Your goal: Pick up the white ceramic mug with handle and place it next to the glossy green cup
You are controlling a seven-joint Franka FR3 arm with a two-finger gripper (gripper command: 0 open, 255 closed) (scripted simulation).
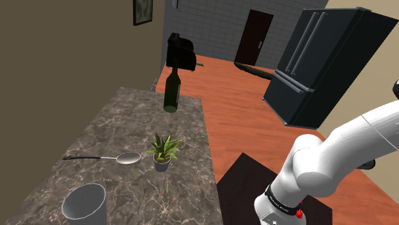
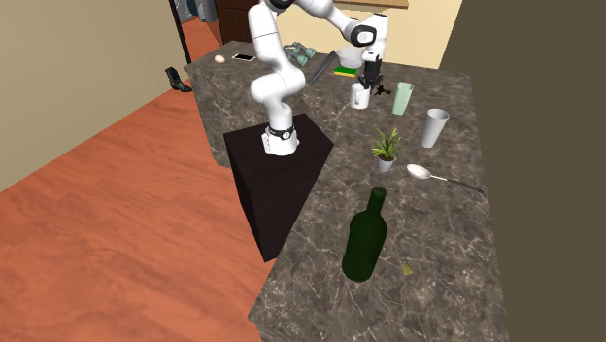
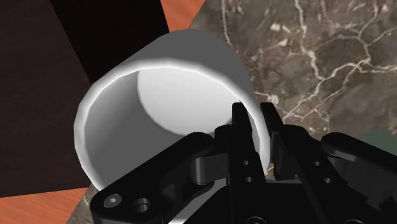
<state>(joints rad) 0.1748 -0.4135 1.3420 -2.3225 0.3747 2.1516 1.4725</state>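
Note:
The white mug [image 3: 159, 76] is close under my hand, and its wall is clasped between my two black fingers [image 3: 240, 124]. My gripper [image 3: 256, 122] is shut on the mug's rim on the side towards the green cup [image 3: 382, 139]. In the second exterior view the gripper [image 2: 370, 82] comes down onto the mug [image 2: 359, 96] near the counter's edge by the stand. The glossy green cup [image 2: 403, 97] stands a short way to the mug's right in that view. I cannot tell whether the mug rests on the dark marble counter [image 2: 437, 262] or hangs just above it.
A grey tumbler [image 2: 435, 127], a small potted plant [image 2: 387, 148], a spoon [image 2: 427, 175] and a green bottle [image 2: 365, 238] stand along the counter. A bowl and a sponge [image 2: 347, 64] lie behind the mug. The black stand [image 2: 277, 185] adjoins the counter's edge.

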